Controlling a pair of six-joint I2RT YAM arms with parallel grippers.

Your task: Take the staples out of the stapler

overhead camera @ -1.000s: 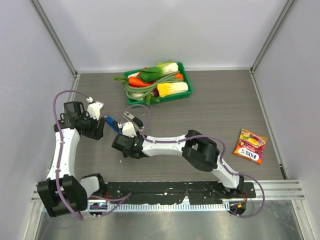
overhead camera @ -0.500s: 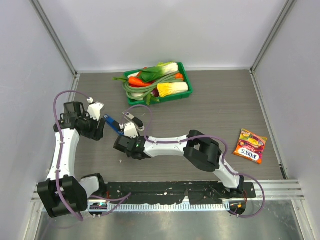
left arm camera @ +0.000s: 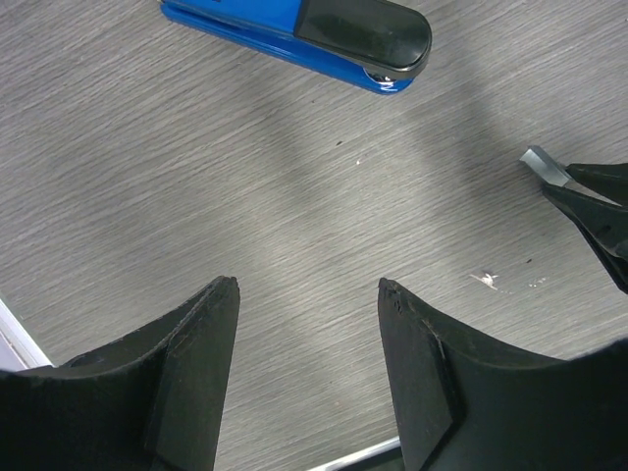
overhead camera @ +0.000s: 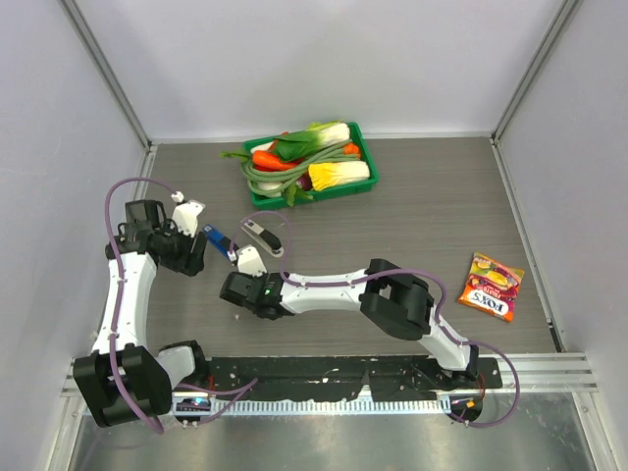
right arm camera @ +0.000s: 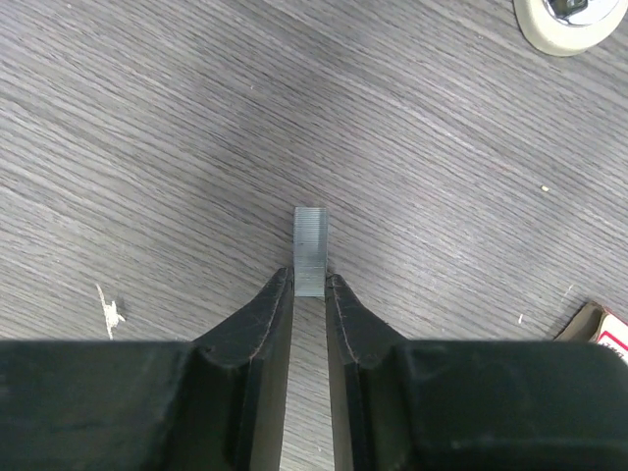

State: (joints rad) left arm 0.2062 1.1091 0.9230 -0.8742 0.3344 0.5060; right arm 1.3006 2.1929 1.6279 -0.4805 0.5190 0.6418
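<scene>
The staples [right arm camera: 310,250] are a short silvery strip lying on the wooden table, and my right gripper [right arm camera: 309,280] is shut on the strip's near end, one fingertip touching each side. The left wrist view shows the same strip [left arm camera: 543,165] sticking out of the right gripper's dark fingers [left arm camera: 594,201]. The blue and black stapler [left arm camera: 294,29] lies closed on the table, apart from both grippers. My left gripper [left arm camera: 307,287] hovers open over bare table, short of the stapler. From above, the stapler [overhead camera: 218,240] lies between the left gripper [overhead camera: 194,234] and the right gripper [overhead camera: 248,260].
A green tray [overhead camera: 365,147] of toy vegetables stands at the back. A candy packet [overhead camera: 491,287] lies at the right. A small black and silver object [overhead camera: 260,234] sits just beyond the right gripper. A red-and-white box corner [right arm camera: 599,329] shows near the right fingers.
My right gripper's fingers have closed from wide apart onto the staple strip, and the gripper has shifted slightly toward the near edge. The left arm and the stapler have stayed still.
</scene>
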